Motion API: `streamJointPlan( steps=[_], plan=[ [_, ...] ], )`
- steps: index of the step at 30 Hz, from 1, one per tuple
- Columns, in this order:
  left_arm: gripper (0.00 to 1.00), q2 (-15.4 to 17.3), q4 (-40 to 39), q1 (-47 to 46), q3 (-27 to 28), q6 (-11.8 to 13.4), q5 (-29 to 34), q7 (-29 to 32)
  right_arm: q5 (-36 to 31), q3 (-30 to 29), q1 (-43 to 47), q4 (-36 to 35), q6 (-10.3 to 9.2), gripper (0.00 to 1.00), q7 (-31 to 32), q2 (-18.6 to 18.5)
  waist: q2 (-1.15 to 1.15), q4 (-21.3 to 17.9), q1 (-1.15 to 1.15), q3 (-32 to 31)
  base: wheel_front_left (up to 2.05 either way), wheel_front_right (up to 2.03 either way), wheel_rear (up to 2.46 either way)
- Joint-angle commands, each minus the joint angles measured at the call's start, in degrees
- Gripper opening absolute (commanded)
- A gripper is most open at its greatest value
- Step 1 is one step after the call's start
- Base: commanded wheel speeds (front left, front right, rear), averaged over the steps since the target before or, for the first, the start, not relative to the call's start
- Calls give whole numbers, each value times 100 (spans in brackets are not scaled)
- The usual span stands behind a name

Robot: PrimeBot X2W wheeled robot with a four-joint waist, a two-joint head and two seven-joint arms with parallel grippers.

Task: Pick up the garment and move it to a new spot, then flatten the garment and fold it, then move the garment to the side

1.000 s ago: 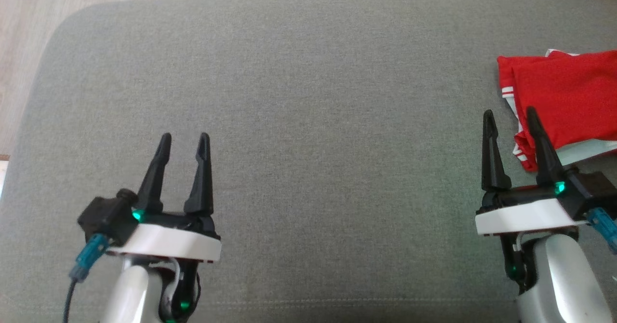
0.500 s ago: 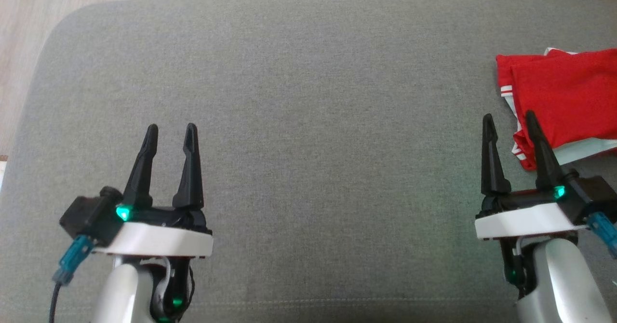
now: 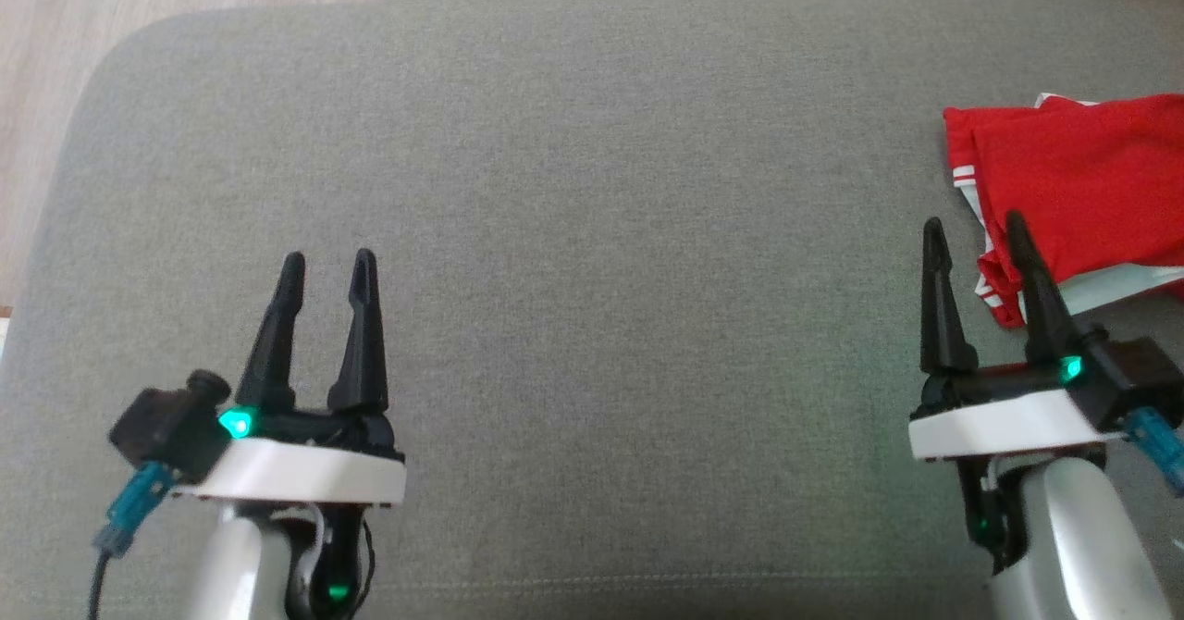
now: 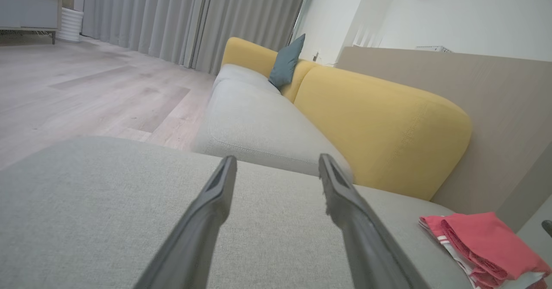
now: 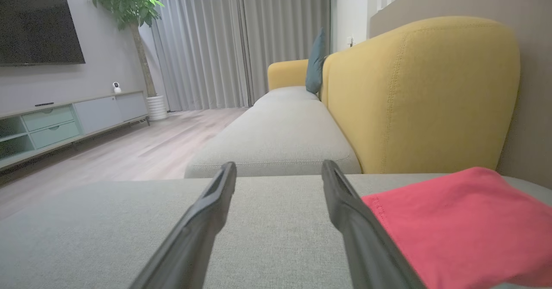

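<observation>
off at the right edge of the grey woven sofa cushion [image 3: 592,185] lies the red knit garment with white striped trim [image 3: 1082,185], folded into a flat stack that runs out of the head view. my left pincer [image 3: 328,259] hovers released over bare cushion, well apart from the cloth, holding nothing. my right pincer [image 3: 973,222] is likewise released and empty. its outer finger sits just beside the garment's near left corner, and i cannot tell whether it brushes the fabric.

i judge the garment light, soft and limp, with no stiffness of its own. lifted by one point it would sag and the fold would spill open. the cloth looks smooth, like sportswear, so the layers may slide over one another. a pale layer peeks out under the red at the near edge, so the stack is several plies thick. to shift it, i would take hold at that near left corner, pinching through every ply, with a second hold along the same edge, and drag it low rather than hoist it.
</observation>
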Motion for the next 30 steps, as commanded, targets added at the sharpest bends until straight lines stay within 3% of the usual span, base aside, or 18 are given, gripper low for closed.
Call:
streamJointPlan(
  steps=[1,5,30],
  plan=[
    [0,-2,46,1,-10,-4,-21,1,0,3,0,49,0,0,2,3,0,-1,0,-2,0,0,0],
    [0,-13,432,149,-30,-5,-45,9,27,14,141,405,0,0,23,18,0,-3,0,-5,0,0,0],
    [0,89,622,69,137,-71,-1509,317,1772,-5,163,411,4,0,327,-74,0,-16,0,-151,0,0,0]
  ],
)
